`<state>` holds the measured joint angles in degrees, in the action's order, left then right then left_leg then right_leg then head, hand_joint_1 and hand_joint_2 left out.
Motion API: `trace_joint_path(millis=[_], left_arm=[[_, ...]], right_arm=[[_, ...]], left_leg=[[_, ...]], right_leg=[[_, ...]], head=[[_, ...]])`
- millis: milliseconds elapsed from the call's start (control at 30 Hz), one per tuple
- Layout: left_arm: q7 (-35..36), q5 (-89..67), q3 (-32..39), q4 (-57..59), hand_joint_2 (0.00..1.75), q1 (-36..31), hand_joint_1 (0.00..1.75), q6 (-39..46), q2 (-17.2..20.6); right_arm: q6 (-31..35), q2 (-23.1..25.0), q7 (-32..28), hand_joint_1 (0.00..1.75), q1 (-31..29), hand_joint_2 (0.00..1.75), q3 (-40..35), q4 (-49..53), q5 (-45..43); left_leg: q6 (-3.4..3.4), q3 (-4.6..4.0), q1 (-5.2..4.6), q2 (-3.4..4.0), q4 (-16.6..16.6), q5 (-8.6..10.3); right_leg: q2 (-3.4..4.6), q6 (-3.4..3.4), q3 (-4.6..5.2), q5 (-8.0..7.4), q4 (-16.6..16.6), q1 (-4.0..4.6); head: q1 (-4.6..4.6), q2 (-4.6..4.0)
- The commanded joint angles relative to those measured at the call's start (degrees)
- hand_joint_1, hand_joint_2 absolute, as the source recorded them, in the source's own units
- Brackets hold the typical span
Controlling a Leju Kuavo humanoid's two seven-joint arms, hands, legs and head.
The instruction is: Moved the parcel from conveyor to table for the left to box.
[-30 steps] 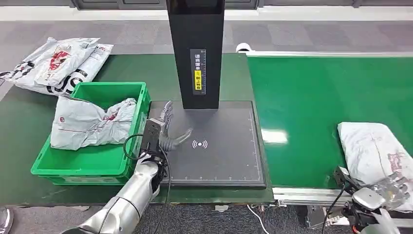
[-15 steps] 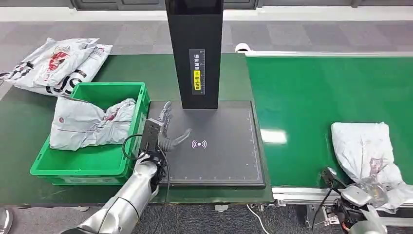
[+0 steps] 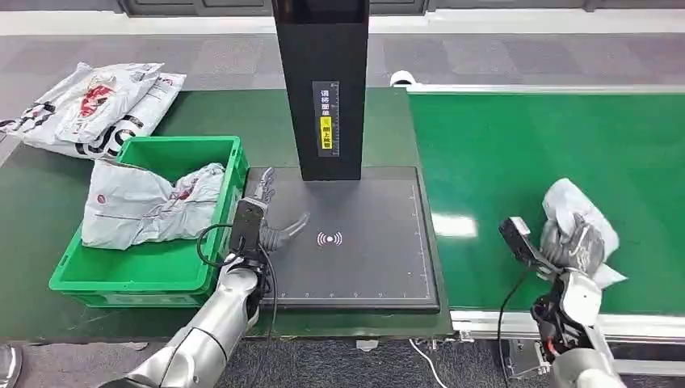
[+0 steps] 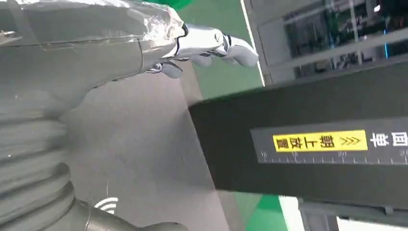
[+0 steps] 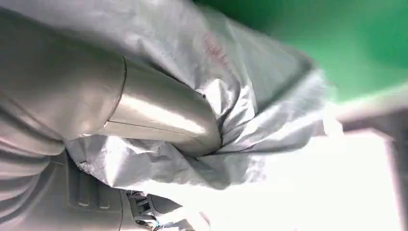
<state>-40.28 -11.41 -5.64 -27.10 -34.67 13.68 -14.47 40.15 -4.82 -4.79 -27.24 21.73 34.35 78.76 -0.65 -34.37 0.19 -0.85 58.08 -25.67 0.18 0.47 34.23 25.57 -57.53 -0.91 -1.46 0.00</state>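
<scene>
Item: soft grey-white plastic mailer parcel (image 3: 575, 218), crumpled, over the near edge of the bright green conveyor belt (image 3: 517, 153), well apart from the black scanning pad (image 3: 363, 259).

Hold: right hand (image 3: 572, 246) grips the parcel; in the right wrist view the thick grey thumb (image 5: 163, 118) presses into bunched film (image 5: 250, 96). How far the other fingers wrap is hidden by the bag.

Handling, judged: light and limp, no stiffness of its own; the film looks slick and folds freely, so a handful of gathered material near the middle should hold better than an edge. The loose end hanging by the belt's edge may drag or snag. Contents cannot be told; nothing suggests fragility.

Left hand (image 3: 271, 218): over the near-left part of the black scanning pad, fingers (image 4: 216, 43) spread, holding nothing.

Containers: green plastic crate (image 3: 218, 267) on the dark green surface (image 3: 40, 194), just left of the pad; inside it one crumpled grey mailer with red print (image 3: 145, 206), leaning toward the far side.

Other stock: two flat grey mailers with red and black print (image 3: 89, 105), overlapping on the surface beyond the crate.
</scene>
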Motion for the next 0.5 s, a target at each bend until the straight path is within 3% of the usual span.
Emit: trace_joint_path(millis=[33,133,167,233,267,300,500], left_arm=[[0.3,-1.4,3.3,6.2,1.75,-5.0,0.00,4.3,0.7],[0.3,-1.9,4.4,4.4,1.75,-4.2,0.00,4.4,1.4],[0.3,-1.9,4.4,4.4,1.75,-4.2,0.00,4.4,1.4],[0.3,-2.6,5.2,3.9,1.75,-4.0,0.00,4.3,1.6],[0.3,-2.6,5.2,3.9,1.75,-4.0,0.00,4.3,1.6],[0.3,-2.6,5.2,3.9,1.75,-4.0,0.00,4.3,1.6],[0.3,-2.7,5.4,3.9,1.75,-4.0,0.00,4.4,1.5]], right_arm=[[-0.2,18.8,-22.2,1.75,-1.3,1.75,9.4,20.9,-6.7],[-0.2,23.1,-23.2,1.75,-0.2,1.75,-0.3,20.9,-4.7],[-0.2,23.1,-23.2,1.75,-0.2,1.75,-0.3,20.9,-4.7],[-0.2,24.8,-18.9,1.75,1.4,1.75,-10.8,19.5,-3.7],[-0.2,24.8,-18.9,1.75,1.4,1.75,-10.8,19.5,-3.7],[-0.2,24.8,-18.9,1.75,1.4,1.75,-10.8,19.5,-3.7],[-0.2,24.0,-18.9,1.75,1.7,1.75,-12.2,18.5,-4.7]], left_leg=[[-0.08,0.03,0.07,0.39,0.0,-0.07],[-0.09,0.08,0.10,0.49,-0.1,-0.06],[-0.09,0.12,0.13,0.55,-0.1,-0.07],[-0.09,0.04,0.14,0.57,-0.1,-0.06],[-0.11,0.16,0.17,0.79,-0.1,-0.10],[-0.08,0.01,0.17,0.44,-0.1,-0.05],[-0.05,-0.06,0.12,0.17,-0.1,0.00]], right_leg=[[0.30,-0.12,0.10,-0.03,-0.1,0.07],[0.41,-0.10,0.10,-0.05,0.0,0.11],[0.45,-0.12,0.07,-0.05,0.0,0.10],[0.50,-0.12,0.18,-0.04,0.0,0.10],[0.69,-0.16,0.12,-0.07,0.0,0.14],[0.38,-0.12,0.12,-0.02,0.0,0.13],[0.11,-0.09,0.16,0.03,0.0,0.07]], head=[[-0.02,0.00],[-0.02,0.00],[0.00,0.00],[-0.02,-0.02],[-0.02,0.00],[-0.02,0.00],[-0.02,-0.02]])
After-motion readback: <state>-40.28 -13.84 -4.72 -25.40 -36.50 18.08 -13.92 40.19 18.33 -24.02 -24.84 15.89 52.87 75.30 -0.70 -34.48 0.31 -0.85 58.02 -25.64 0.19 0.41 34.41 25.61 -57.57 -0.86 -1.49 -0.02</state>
